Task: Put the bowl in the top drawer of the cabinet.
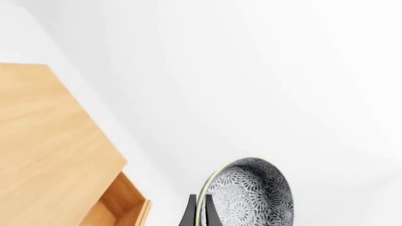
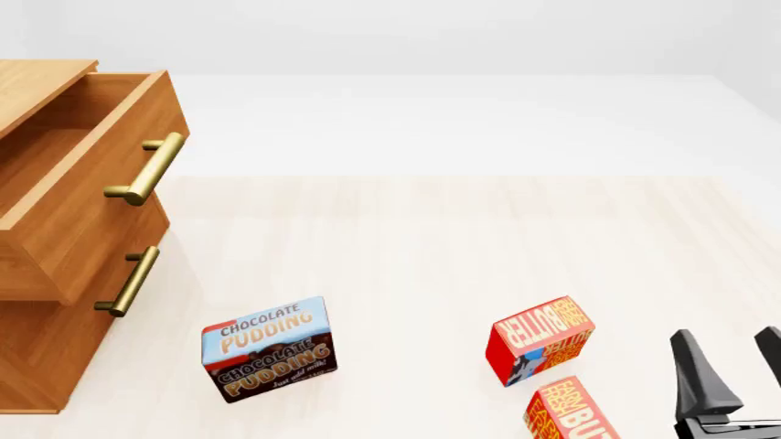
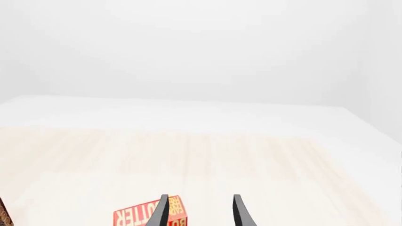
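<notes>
Front view: pale wood table (image 2: 415, 256), white room | left claw (image 1: 199, 209) grips bowl (image 1: 251, 193) | right claw (image 3: 199, 212) wide

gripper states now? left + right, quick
Left pincer: shut on the bowl, pinching its rim.
Right pincer: open, holding nothing.

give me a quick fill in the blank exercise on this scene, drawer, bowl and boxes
1. The top drawer of the cabinet is pulled ____.
2. The left gripper has its jaws shut on the rim of the ____.
3. The box nearest the cabinet reads chocolate ____.
4. The right gripper holds nothing; its jaws are ____.

Missing words: open; bowl; pudding; open
</notes>
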